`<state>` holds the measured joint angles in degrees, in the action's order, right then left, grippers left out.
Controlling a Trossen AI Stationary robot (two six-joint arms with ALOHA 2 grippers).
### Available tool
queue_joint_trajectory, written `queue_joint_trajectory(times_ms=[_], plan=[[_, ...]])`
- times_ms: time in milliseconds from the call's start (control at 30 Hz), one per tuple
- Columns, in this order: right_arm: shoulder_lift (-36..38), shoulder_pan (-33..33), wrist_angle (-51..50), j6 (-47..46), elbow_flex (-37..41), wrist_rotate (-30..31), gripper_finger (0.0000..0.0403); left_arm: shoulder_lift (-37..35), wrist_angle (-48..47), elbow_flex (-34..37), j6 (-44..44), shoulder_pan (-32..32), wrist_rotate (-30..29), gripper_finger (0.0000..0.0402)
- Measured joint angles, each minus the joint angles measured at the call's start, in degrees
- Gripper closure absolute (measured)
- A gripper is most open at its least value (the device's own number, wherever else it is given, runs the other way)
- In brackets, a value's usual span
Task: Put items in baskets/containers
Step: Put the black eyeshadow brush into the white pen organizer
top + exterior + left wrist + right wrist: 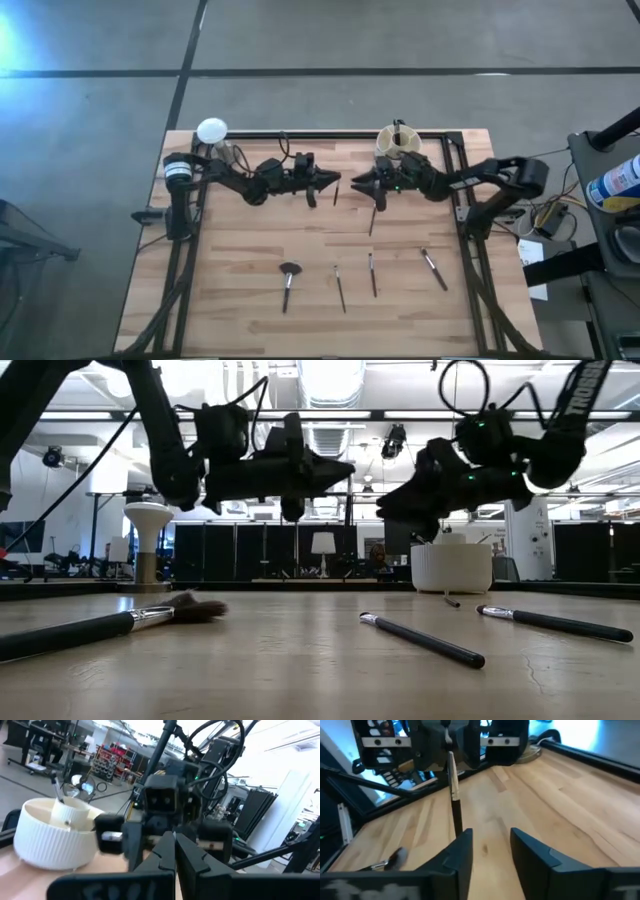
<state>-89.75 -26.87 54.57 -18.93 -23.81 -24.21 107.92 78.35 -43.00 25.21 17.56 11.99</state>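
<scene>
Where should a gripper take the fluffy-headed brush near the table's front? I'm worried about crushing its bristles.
Probably mid-handle, coming straight down from above. The fluffy-headed brush lies flat on the table, its wide dark head toward the back and its thin handle running toward the front edge. Clear wood on both sides leaves room for fingers across the handle, away from the bristles.

Light wooden table (250,260), white ribbed cup (398,143) at back, brushes scattered in front, fluffy-headed brush (288,281) leftmost
</scene>
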Motion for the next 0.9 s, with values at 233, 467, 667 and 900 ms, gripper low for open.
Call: queue_joint_trajectory(times_ms=[233, 467, 667, 900], plan=[[-4.3, 0.0, -0.4, -0.6, -4.9, -2.4, 0.022, 0.0, -0.2, -1.0, -0.1, 0.3, 0.0, 0.0402], [-6.2, 0.1, -0.5, -1.6, -7.9, -3.3, 0.0204, 0.0, -0.5, -0.9, -1.2, 1.2, 0.0, 0.0402], [-6.8, 0.1, -0.1, -3.5, -9.0, -3.3, 0.0209, 0.0, -0.8, -0.9, -1.4, 1.9, 0.0, 0.0401], [-6.8, 0.1, -0.3, -3.6, -11.1, -2.8, 0.0212, 0.0, -0.9, -1.0, -2.3, 1.9, 0.0, 0.0401]])
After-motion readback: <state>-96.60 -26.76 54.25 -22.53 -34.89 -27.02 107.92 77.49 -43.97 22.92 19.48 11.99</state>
